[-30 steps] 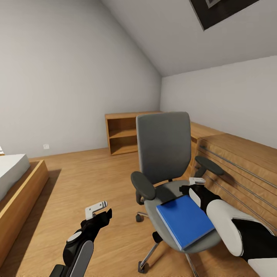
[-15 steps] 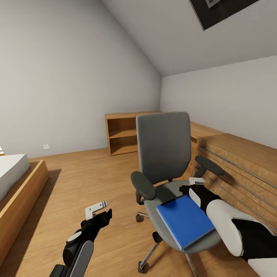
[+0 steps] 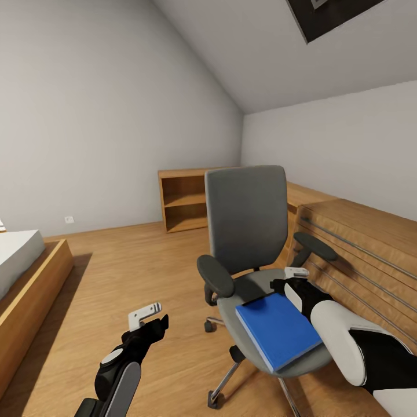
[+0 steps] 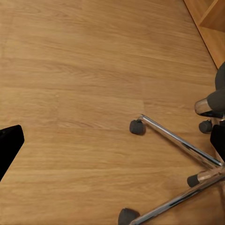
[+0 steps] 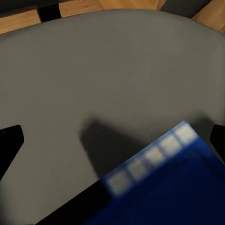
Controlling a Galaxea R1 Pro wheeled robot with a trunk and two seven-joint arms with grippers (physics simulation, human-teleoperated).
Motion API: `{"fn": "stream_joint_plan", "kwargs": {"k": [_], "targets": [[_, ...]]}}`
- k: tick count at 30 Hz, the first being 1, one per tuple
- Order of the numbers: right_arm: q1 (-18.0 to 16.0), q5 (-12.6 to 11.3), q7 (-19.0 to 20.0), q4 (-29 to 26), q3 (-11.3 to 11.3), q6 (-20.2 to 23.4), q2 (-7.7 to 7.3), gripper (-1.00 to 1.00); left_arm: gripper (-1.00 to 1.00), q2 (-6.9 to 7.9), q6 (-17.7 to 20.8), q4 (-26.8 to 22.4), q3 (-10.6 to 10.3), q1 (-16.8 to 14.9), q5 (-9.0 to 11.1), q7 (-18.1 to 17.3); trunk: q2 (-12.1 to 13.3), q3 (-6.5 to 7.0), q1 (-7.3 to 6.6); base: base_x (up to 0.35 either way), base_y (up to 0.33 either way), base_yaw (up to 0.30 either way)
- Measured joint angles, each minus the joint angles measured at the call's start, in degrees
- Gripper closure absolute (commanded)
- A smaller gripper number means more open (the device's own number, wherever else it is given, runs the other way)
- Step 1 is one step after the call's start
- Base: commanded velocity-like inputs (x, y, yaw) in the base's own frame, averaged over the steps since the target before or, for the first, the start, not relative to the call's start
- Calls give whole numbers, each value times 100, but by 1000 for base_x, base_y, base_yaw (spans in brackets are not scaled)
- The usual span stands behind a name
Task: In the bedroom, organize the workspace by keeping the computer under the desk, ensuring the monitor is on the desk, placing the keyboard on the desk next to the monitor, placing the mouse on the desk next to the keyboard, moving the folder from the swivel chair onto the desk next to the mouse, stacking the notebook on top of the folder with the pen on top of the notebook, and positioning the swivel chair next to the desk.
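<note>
Here the blue folder (image 3: 278, 330) lies flat on the seat of the swivel chair (image 3: 246, 223), at its near right. The right gripper (image 3: 288, 283) hovers just over the folder's far corner, fingers spread wide, holding nothing. It should slide one finger under that corner before closing. The left gripper (image 3: 152, 318) hangs empty over the floor (image 3: 116, 272); its fingers are open wide.

Matt grey cloth covers the swivel chair (image 3: 248, 231) — chromed metal legs, smooth blue folder (image 3: 278, 331) — over light wood floor (image 3: 139, 272).
</note>
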Motion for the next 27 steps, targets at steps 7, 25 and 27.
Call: {"fn": "stream_joint_plan", "kwargs": {"k": [7,25,27], "targets": [[1,-1,-2,0,-1,-1,0,-100,-100,21,0,23,9,0,0,-13,0,0,0,0,0,0],[1,-1,-2,0,-1,-13,15,-100,-100,28,0,35,14,0,0,-7,0,0,0,-90,0,0],[1,-1,-2,0,-1,-14,17,-100,-100,28,0,42,14,0,0,-7,0,0,1,-87,-2,0]]}}
